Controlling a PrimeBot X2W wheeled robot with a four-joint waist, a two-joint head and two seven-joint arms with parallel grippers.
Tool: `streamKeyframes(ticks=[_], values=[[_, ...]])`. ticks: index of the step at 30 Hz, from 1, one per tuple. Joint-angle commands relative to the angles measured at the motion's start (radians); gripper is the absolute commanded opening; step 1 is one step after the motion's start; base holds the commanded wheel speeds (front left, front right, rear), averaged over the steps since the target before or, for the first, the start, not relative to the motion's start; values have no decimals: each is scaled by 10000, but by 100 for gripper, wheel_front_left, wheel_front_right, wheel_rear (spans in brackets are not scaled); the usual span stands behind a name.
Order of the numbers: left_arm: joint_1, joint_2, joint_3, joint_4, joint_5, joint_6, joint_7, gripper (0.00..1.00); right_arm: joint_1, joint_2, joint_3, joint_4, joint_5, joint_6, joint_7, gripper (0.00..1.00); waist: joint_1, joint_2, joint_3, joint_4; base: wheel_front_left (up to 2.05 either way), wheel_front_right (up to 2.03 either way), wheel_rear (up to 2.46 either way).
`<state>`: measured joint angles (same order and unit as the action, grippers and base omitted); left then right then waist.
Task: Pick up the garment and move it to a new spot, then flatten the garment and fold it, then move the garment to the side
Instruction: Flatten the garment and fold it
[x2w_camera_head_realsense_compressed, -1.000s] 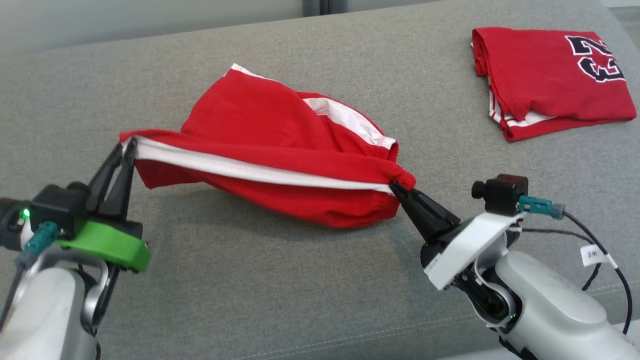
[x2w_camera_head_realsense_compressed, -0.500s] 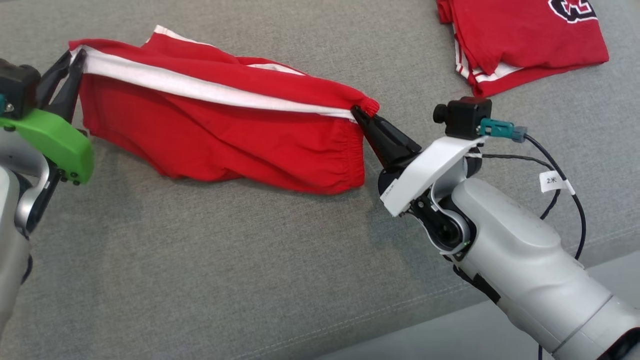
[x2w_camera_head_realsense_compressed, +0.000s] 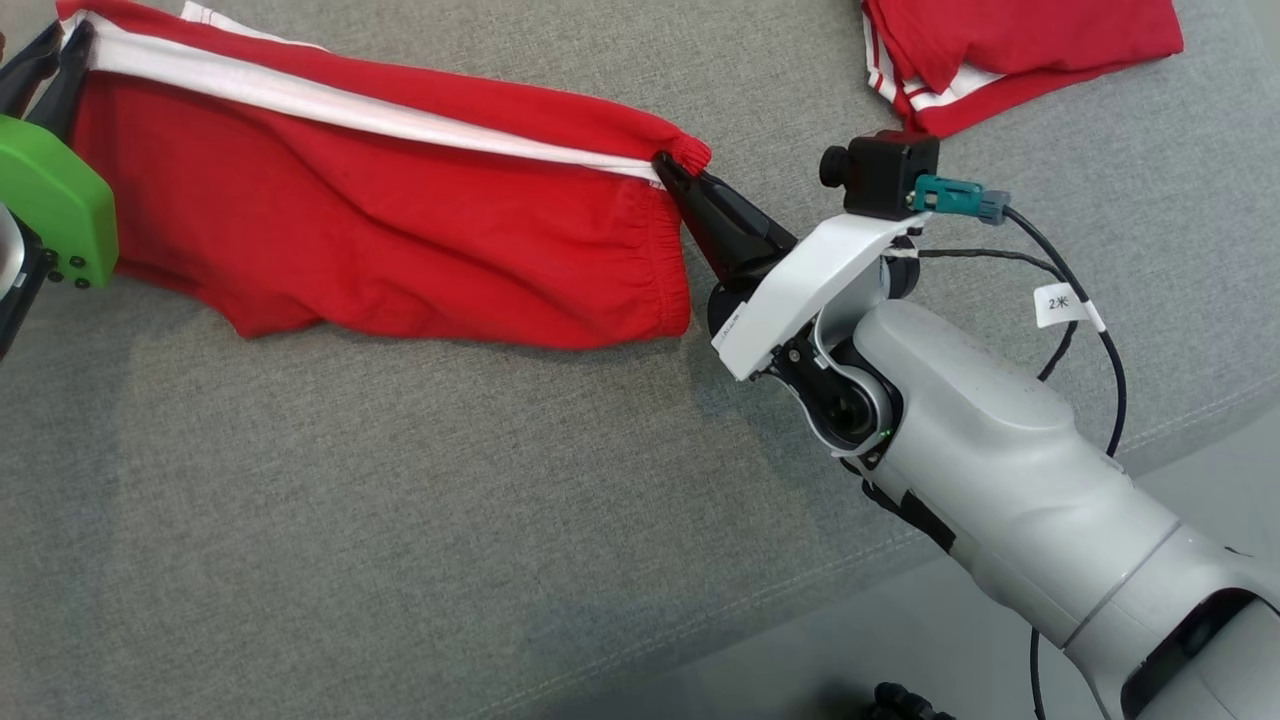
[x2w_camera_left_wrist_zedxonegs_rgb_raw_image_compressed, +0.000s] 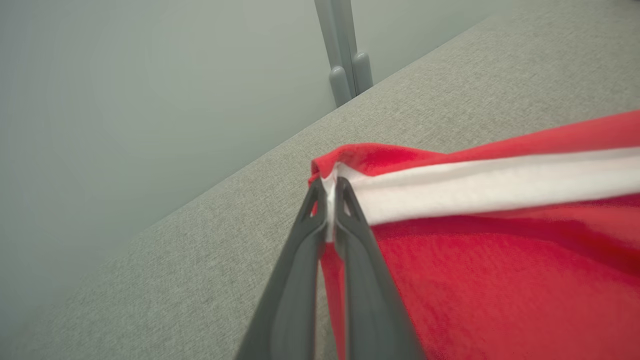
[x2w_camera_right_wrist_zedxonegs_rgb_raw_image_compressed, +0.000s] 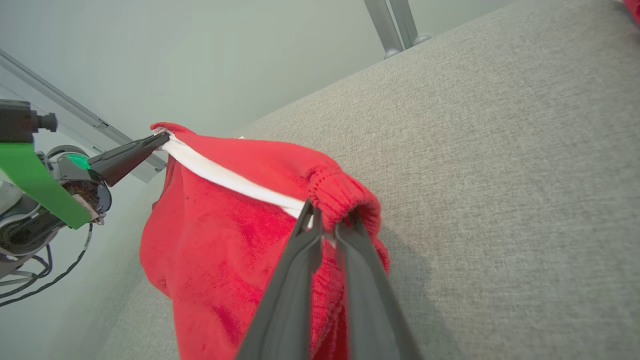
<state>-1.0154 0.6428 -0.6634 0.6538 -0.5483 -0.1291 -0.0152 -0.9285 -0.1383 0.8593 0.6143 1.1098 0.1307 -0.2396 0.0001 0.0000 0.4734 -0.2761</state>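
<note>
I see my left gripper (x2w_camera_left_wrist_zedxonegs_rgb_raw_image_compressed: 327, 190) pinched on one end of the red garment (x2w_camera_head_realsense_compressed: 380, 240) and my right gripper (x2w_camera_head_realsense_compressed: 668, 168) pinched on its elastic waistband corner, the cloth stretched between them over the grey cushion (x2w_camera_head_realsense_compressed: 400, 520).

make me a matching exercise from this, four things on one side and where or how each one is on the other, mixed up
1. left gripper
2. right gripper
3. red shorts
4. folded red jersey

a. lies apart, at the top right of the head view
b. shut on the gathered elastic corner
c. stretched between both grippers
d. shut on the plain, ungathered corner

Pairs: 1-d, 2-b, 3-c, 4-a
</note>
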Motion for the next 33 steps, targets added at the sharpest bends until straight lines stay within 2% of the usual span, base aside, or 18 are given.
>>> streamKeyframes(ticks=[1, 6, 7, 8, 9, 10, 11, 16, 23, 27, 33], values=[[-198, 60, -70, 86, -52, -12, -78, 0, -124, -4, 41, 86, 78, -2, -64, 0, -1, 0, 103, -72, 0, 0, 0], [-636, -93, -707, 666, -374, -13, -343, 0, -402, 138, 298, 412, 238, 0, -167, 0, -1, 0, 196, -19, 0, 0, 0], [-722, -126, -787, 752, -415, -13, -450, 27, -448, 149, 342, 451, 270, 0, -188, 0, -1, 0, 206, -2, 0, 0, 0], [-775, -152, -891, 852, -482, -13, -532, 39, -475, 155, 384, 476, 264, 0, -193, 0, -1, 0, 213, 14, 0, 0, 0], [-792, -174, -1011, 945, -540, -13, -608, 49, -495, 151, 409, 503, 269, 0, -210, 29, -1, 0, 212, 30, 0, 0, 0], [-820, -205, -1108, 1029, -583, -13, -693, 91, -525, 139, 421, 532, 271, 0, -216, 94, -1, 0, 211, 52, 0, 0, 0], [-874, -221, -1215, 1111, -619, -13, -805, 100, -543, 128, 434, 555, 269, 0, -235, 100, -1, 0, 206, 75, 0, 0, 0], [-802, -420, -1689, 1561, -1004, -13, -1461, 100, -425, -107, 236, 598, -130, 0, -257, 100, -1, 0, -39, 275, 0, 0, 0], [-296, -585, -1788, 1953, -1366, -14, -2228, 100, 462, -532, -670, 132, -1603, 0, -262, 100, -1, 0, -603, 570, 0, 0, 0], [104, -646, -1548, 2053, -1502, 19, -2437, 100, 1163, -703, -1375, -351, -2433, 0, -263, 100, -1, 0, -920, 724, 0, 0, 0], [988, -646, -592, 1207, -1325, 483, -2495, 100, 2221, -713, -2266, -1287, -3708, 0, -259, 100, -1, 0, -1265, 838, 0, 0, 0]])
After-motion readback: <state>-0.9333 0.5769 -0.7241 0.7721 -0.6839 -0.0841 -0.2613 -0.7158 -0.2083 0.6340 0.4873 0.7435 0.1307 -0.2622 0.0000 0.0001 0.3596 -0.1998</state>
